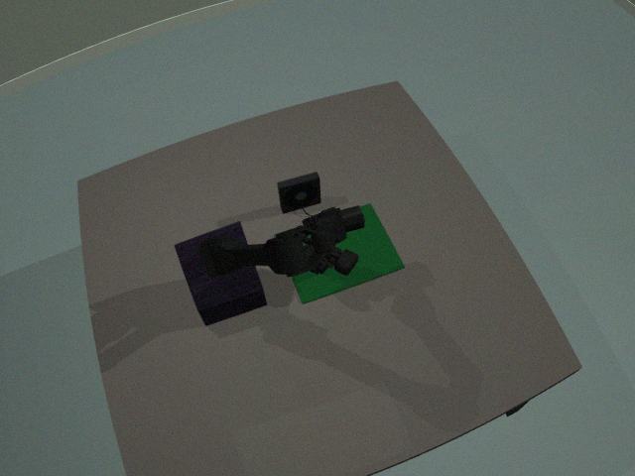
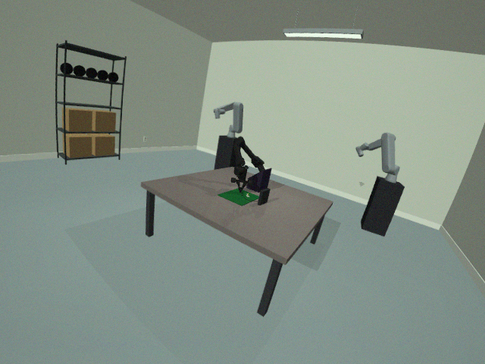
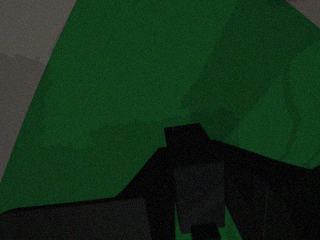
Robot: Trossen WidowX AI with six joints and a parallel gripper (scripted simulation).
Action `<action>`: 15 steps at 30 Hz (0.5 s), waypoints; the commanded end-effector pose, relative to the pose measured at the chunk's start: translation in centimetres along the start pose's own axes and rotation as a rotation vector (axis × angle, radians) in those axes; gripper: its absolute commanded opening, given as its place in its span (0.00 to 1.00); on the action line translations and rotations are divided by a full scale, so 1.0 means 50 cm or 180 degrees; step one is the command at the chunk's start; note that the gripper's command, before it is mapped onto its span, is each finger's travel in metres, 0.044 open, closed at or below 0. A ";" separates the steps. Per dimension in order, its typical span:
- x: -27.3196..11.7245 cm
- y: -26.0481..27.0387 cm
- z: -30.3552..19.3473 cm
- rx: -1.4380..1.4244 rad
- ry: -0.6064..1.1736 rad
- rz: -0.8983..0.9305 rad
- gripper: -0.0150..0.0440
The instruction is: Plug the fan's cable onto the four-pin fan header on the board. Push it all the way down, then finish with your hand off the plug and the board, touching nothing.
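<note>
The dark, blocky plug point(image 3: 200, 192) is gripped between the fingers over the flat green board point(image 1: 376, 251) point(image 2: 235, 197) point(image 3: 115, 80); the square black fan point(image 1: 300, 192) point(image 2: 264, 196), trailing its thin cable point(image 1: 307, 210), is stood upright beside it.

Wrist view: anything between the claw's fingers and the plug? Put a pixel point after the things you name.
Nothing: in the wrist view the fingers meet the dark plug point(image 3: 199, 195) from both sides, and no gap shows between the claw point(image 3: 187, 153) and it.

My gripper point(image 2: 240, 190) point(image 3: 187, 153) points down over the green board point(image 1: 376, 256) point(image 2: 231, 196) point(image 3: 125, 75), fingers closed on the dark plug point(image 3: 200, 195). My black arm point(image 1: 290, 253) point(image 2: 248, 150) arches above, its elbow bent and raised well above the board; wrist low over it.
</note>
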State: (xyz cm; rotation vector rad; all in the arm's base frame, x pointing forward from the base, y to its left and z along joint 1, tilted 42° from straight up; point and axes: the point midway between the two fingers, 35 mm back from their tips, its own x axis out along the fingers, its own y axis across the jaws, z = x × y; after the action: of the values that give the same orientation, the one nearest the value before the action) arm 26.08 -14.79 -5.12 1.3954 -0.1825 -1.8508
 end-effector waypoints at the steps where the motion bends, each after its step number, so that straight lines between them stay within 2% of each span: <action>1: -0.077 0.009 -0.009 0.0021 0.0061 0.0049 0.25; 9: -0.082 -0.002 -0.017 -0.0048 0.0063 0.0045 0.25; 15: -0.083 -0.084 -0.084 -0.0654 0.0075 0.0036 0.25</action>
State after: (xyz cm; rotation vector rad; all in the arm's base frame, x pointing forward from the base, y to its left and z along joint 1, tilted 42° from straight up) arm 27.58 -9.95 -4.04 1.3352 -0.0796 -1.8040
